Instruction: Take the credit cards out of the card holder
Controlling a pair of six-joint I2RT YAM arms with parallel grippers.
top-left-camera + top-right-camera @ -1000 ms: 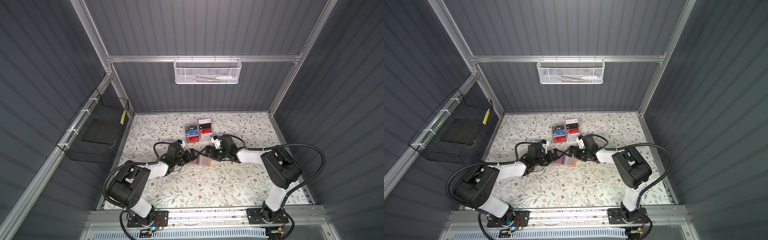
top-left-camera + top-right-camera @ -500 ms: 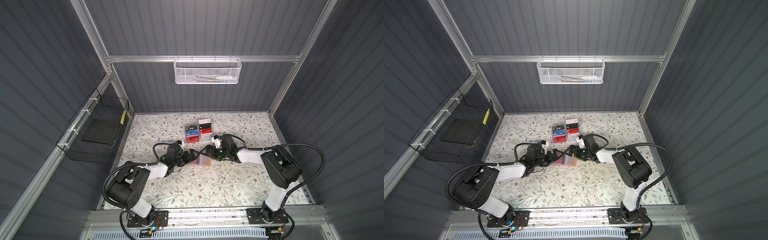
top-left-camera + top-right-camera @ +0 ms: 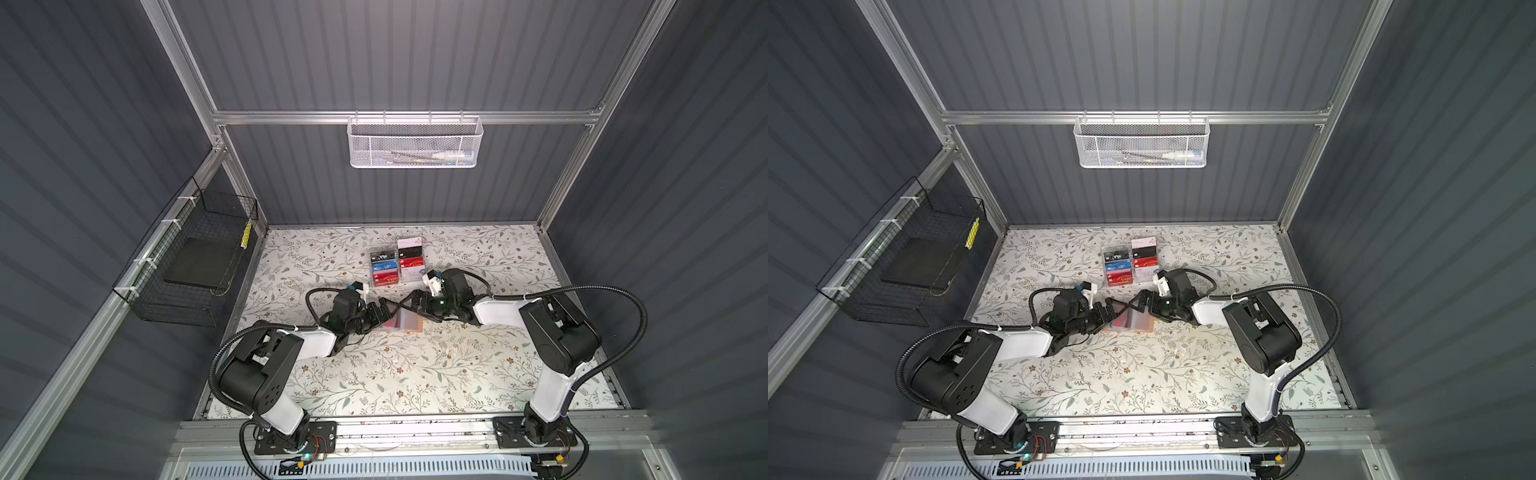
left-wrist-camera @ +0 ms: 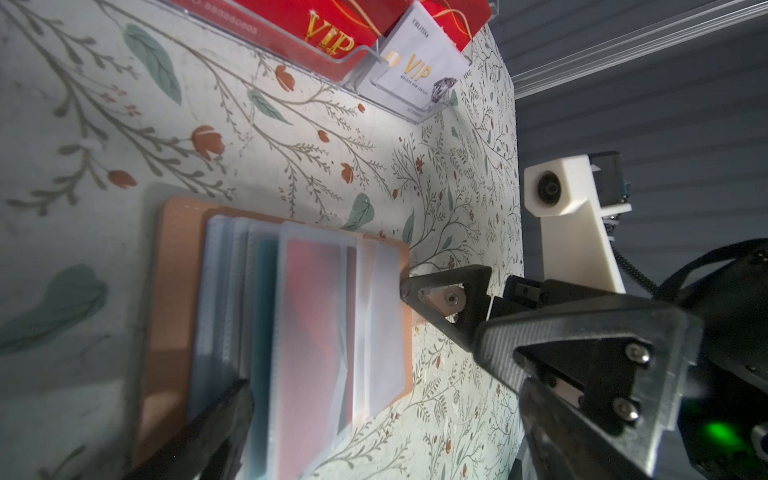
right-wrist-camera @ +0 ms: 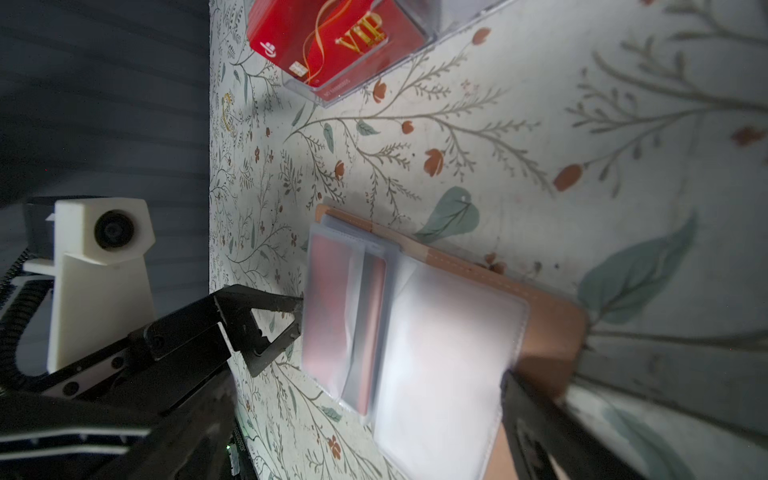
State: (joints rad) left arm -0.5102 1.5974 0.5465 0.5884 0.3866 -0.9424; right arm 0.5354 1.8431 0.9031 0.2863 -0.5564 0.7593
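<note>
Two grippers face each other across the open card holder (image 3: 402, 325). It lies flat on the floral table mat (image 3: 374, 374) near the middle, just in front of the clear acrylic card rack (image 3: 397, 266). The left gripper (image 3: 382, 312) sits at the holder's left edge and the right gripper (image 3: 409, 302) at its right edge. Both have their jaws spread wide and hold nothing.

In the left wrist view, a red card (image 4: 311, 324) shows through the top sleeve (image 4: 378, 324), with a teal card (image 4: 264, 332) in a sleeve beneath. One of the right gripper's fingers (image 4: 440, 295) is right at the holder's edge; you cannot tell whether it touches.

Watch for these risks:
- Nothing pins the holder down. If you pull on a card, the whole booklet will probably lift or slide with it, perhaps into the rack.
- The sleeves are thin, floppy and fanned. A closing jaw may pinch plastic along with the card, or catch two sleeves at once, so the card stays trapped.
- A fingertip that slips under the cover could flip the holder shut.
- The grippers are very close together, so closing in from both sides risks the fingers colliding.
</note>
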